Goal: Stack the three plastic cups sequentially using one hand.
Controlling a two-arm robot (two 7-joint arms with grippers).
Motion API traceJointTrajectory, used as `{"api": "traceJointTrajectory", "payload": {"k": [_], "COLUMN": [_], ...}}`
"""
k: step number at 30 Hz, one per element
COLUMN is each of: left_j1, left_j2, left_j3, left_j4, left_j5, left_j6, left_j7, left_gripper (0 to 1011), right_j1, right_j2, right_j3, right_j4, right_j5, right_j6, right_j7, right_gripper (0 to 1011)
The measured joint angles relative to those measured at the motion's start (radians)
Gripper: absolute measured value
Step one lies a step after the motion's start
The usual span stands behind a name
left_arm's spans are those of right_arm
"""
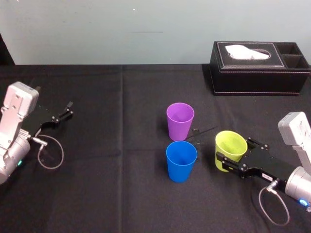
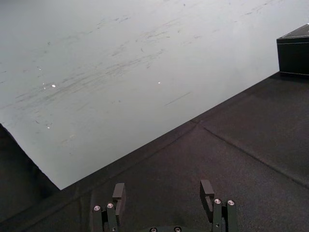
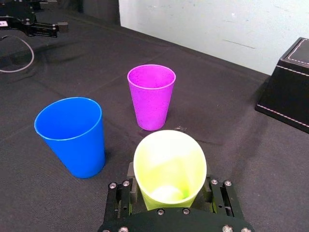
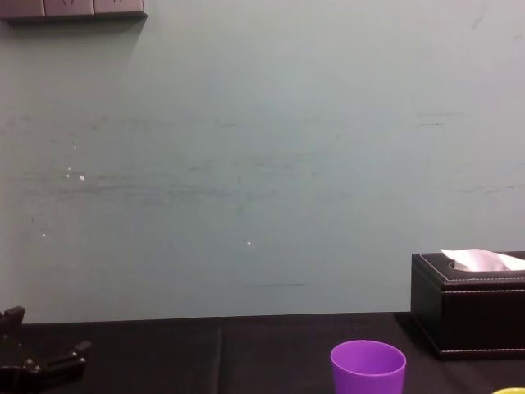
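Three plastic cups stand mouth-up near the middle of the black table. The purple cup (image 1: 180, 120) (image 3: 150, 96) (image 4: 367, 369) is farthest from me. Right in front of it is the blue cup (image 1: 181, 160) (image 3: 72, 135). The lime yellow-green cup (image 1: 230, 148) (image 3: 169, 169) is to their right, leaning slightly. My right gripper (image 1: 235, 150) (image 3: 169, 195) reaches in from the right and has a finger pressed on each side of this cup's lower wall. My left gripper (image 1: 63, 115) (image 2: 164, 193) rests at the far left, open and holding nothing.
A black leather tissue box (image 1: 260, 68) (image 3: 289, 87) (image 4: 472, 304) stands at the back right by the wall. A cable loop (image 1: 51, 153) hangs from the left arm. Bare black cloth (image 1: 121, 194) stretches between the left arm and the cups.
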Motion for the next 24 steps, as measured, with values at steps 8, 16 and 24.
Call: {"api": "traceJointTrajectory", "payload": {"k": [8,16,24], "left_j1": [0.000,0.000,0.000], "left_j2": [0.000,0.000,0.000], "left_j3": [0.000,0.000,0.000], "left_j4": [0.000,0.000,0.000], "left_j5": [0.000,0.000,0.000], "left_j6": [0.000,0.000,0.000], "left_j7": [0.000,0.000,0.000], "left_gripper": [1011,1011,1012], "right_j1": [-0.001,-0.013,0.016], "right_j2": [-0.005,-0.004,-0.017], "right_j3": [0.008,0.038,0.044], "right_j4": [-0.033,-0.142,-0.194], "right_j5": [-0.006,0.017,0.041], "right_j6": [0.015,0.065,0.106], "right_j7": [-0.013,-0.030,-0.046], "right_gripper": [732,732,732]}}
